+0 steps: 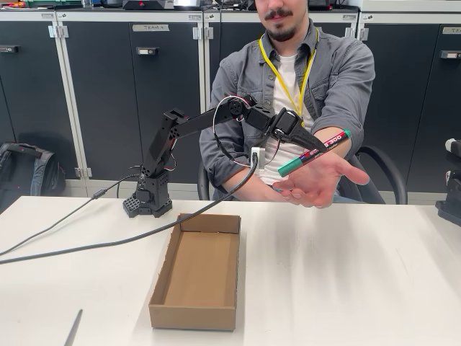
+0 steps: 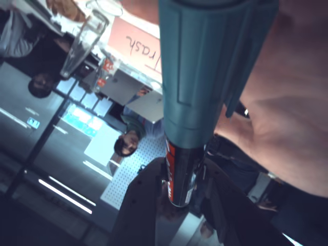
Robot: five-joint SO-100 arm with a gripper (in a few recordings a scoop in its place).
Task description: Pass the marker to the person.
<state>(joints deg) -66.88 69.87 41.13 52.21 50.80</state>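
The marker [image 1: 314,153] is clamped in the claw [image 1: 308,153], gripped on its dark barrel; the green cap slants down past the jaws and the far green end rises up and to the right in the fixed view. In the wrist view the marker [image 2: 197,97] runs straight out from between the two dark fingers [image 2: 138,205], cap looming large, so you can read the claw as closed on it, not released.

Directly below the claw lies the person's [image 1: 288,79] open hand [image 1: 320,184], palm up and fingers spread. The cap end hangs just above the palm; whether it touches cannot be told from either view. In the wrist view the hand [image 2: 292,102] sits to the right of the marker.

The step in hand is, by this evidence, the release. Lower the marker until the cap rests in the palm, hold the arm steady, and open the jaws only once the palm is squarely beneath the barrel. Because the marker slants, expect it to tip cap-first and roll; a low drop onto the centre of the palm will suit better than one near the fingertips.

Well below and to the left of the claw, a shallow cardboard box [image 1: 160,288] sits on the table [image 1: 346,288]. Nothing is visible inside it.
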